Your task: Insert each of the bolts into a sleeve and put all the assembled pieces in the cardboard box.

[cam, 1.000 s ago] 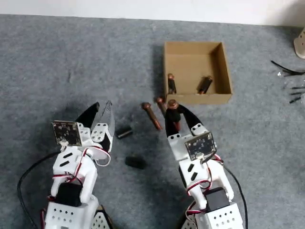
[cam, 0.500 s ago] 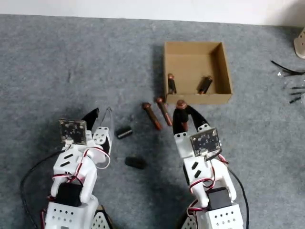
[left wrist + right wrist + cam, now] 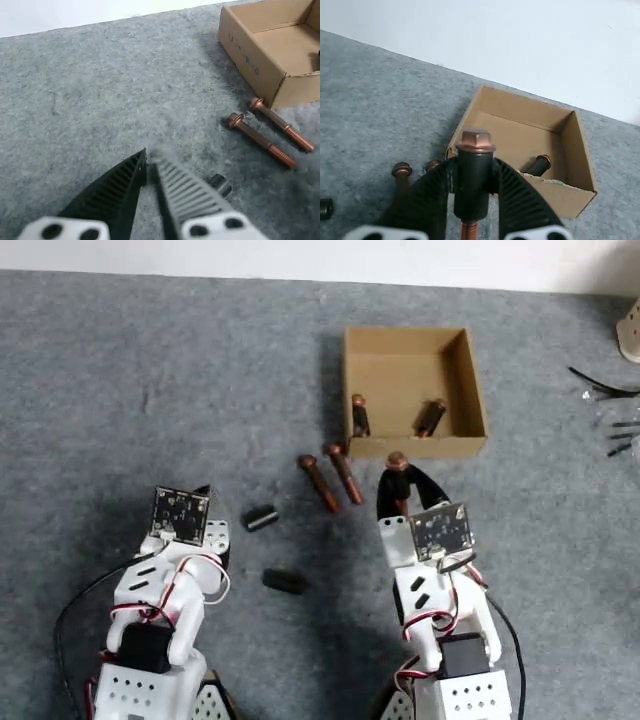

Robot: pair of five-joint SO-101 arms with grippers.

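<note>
Two finished pieces lie in the cardboard box (image 3: 470, 380), which sits toward 1 o'clock on the grey counter (image 3: 150, 360): one boxed piece (image 3: 358, 416) by its 9 o'clock wall, another boxed piece (image 3: 432, 417) toward 3 o'clock. A third assembly, the held piece (image 3: 472, 170), is a copper bolt seated in a black sleeve. The right fingers (image 3: 520, 200) are clamped around it, upright, just outside the box's 6 o'clock wall.

By my reckoning the job is about half done. That third piece only needs dropping in. Left to pair up are the first loose bolt (image 3: 318, 483) and second loose bolt (image 3: 345, 473), side by side at 9 o'clock from the held piece. So are the near sleeve (image 3: 285, 581) and far sleeve (image 3: 261, 517), both at 7 o'clock from those bolts.

The left fingers (image 3: 115, 195) are pressed together on nothing, above bare counter at 9 o'clock from the far sleeve.
</note>
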